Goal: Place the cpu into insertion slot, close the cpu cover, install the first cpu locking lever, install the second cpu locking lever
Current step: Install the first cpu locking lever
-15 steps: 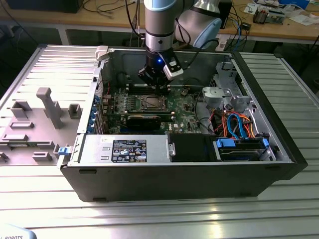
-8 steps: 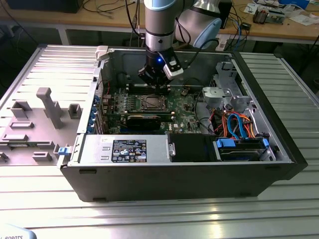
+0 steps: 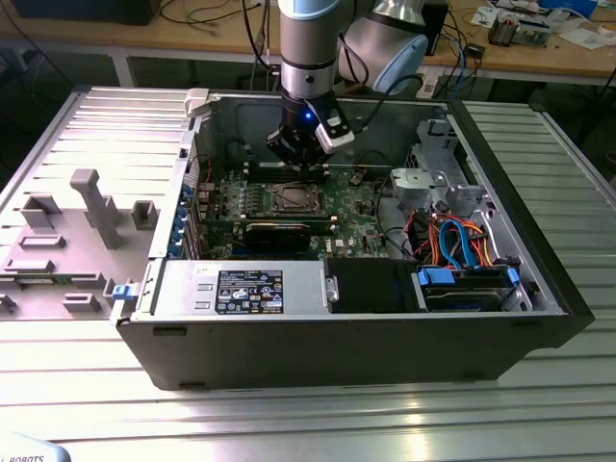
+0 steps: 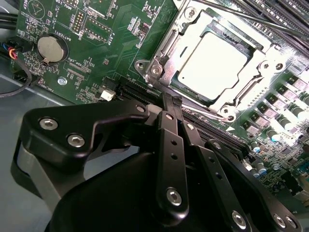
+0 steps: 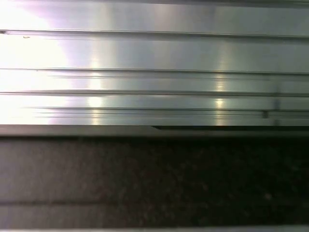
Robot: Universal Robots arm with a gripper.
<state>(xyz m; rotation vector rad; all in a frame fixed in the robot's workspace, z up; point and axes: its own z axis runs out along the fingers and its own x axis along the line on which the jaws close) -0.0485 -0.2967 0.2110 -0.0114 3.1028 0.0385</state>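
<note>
- The gripper (image 4: 170, 99) is closed, holding nothing; its tip is just beside the cover (image 4: 161, 53) edge.
- The cpu (image 4: 211, 65) lies in the slot (image 4: 251, 92); I judge a slow, straight push on the lever is best.

A pale silver-grey cpu (image 4: 211, 65) sits framed by the shiny silver cpu cover (image 4: 166, 46) on a green motherboard (image 4: 96, 53); black gripper (image 4: 170, 102), orange and blue cables (image 3: 457, 241).

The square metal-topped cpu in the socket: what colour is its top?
Pale silver-grey cpu, best in the second wrist view.
</note>
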